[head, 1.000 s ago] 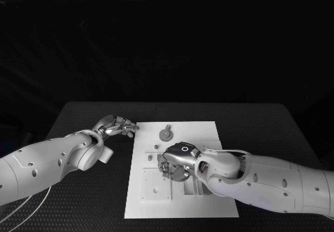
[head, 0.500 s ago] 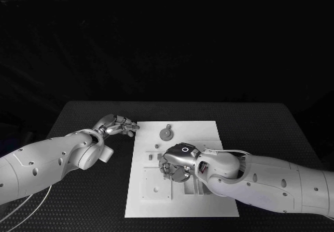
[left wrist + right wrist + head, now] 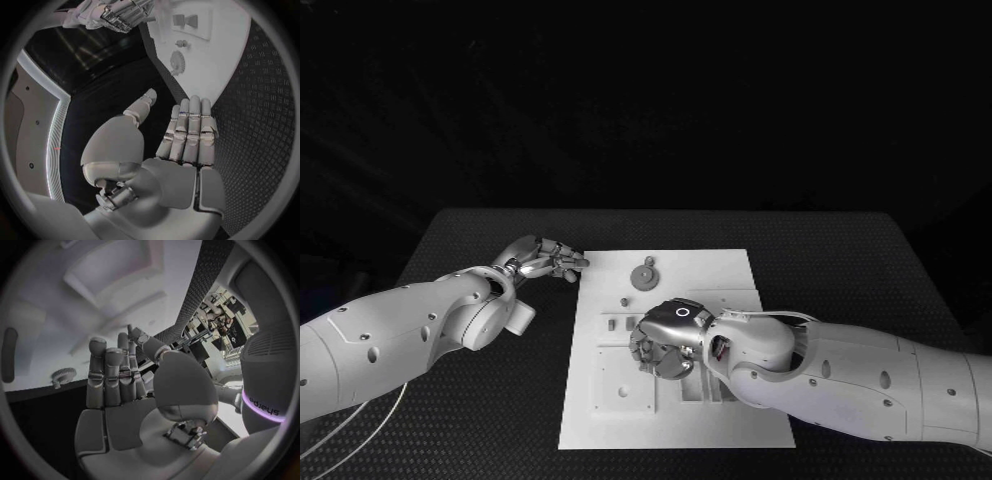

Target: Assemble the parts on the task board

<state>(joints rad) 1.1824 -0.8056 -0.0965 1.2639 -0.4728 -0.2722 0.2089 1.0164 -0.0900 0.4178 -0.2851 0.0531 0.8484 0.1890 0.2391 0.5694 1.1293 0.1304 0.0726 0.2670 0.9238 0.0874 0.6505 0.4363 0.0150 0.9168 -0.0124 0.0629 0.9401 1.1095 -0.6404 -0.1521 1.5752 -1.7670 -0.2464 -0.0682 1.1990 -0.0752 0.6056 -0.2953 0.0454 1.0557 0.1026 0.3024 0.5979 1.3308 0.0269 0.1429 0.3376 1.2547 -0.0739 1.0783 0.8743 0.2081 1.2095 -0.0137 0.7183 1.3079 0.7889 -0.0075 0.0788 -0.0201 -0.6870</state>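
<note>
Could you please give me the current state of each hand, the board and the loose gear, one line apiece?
Left hand: open, fingers together, holding nothing, over the black table beside the board's left edge.
Right hand: over the board's middle, fingers pointing down; whether it holds anything cannot be told.
Task board: lying flat on the table.
Gear: lying flat on the board's far part, apart from both hands.

The right silver hand (image 3: 664,345) has slid a little way down the flat white task board (image 3: 718,268), toward the robot. It now sits lower over the raised slots in the middle of the board. About as much bare white board shows between this hand and the small round grey part (image 3: 645,276) as before. The hand's fingers are curled together, and whether they hold anything cannot be told.
</note>
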